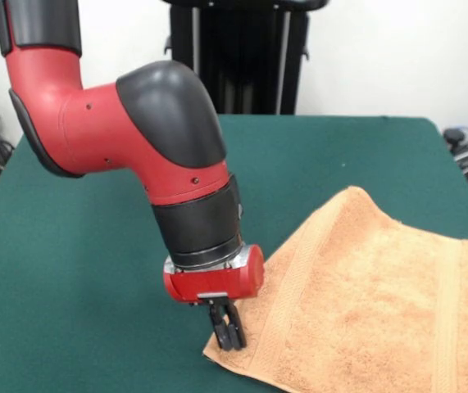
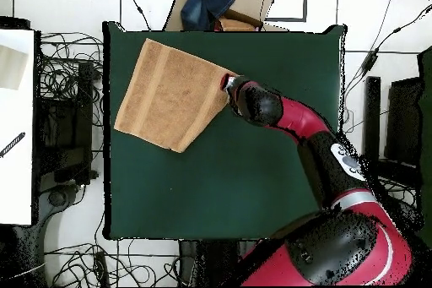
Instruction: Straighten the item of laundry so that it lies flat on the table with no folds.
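Pincer (image 1: 230, 334) clenched on towel (image 1: 381, 303) corner, green felt table (image 1: 78, 303), cables (image 2: 72, 65) on floor

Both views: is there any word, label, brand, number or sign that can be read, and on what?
None can be read.
The arm and the gripper show no lettering.
A white round mark on the arm in the overhead view is too small to read.
The towel carries only woven bands.

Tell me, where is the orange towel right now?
In the front view the towel lies at the lower right of the green table, with the gripper at its left corner.
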Robot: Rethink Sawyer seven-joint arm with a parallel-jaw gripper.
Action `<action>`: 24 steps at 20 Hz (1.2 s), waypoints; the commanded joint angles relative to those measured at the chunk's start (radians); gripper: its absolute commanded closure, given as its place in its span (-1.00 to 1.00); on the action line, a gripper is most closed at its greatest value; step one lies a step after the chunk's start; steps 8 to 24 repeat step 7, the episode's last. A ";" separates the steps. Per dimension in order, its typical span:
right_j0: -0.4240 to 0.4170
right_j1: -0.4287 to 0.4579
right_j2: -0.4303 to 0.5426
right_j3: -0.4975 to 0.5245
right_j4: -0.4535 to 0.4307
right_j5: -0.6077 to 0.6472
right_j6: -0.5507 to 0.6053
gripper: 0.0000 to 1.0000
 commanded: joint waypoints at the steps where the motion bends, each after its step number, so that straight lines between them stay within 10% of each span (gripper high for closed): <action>1: 0.013 -0.016 0.088 0.018 -0.035 0.114 -0.078 1.00; 24: -0.057 0.043 0.178 0.026 -0.050 0.051 -0.112 1.00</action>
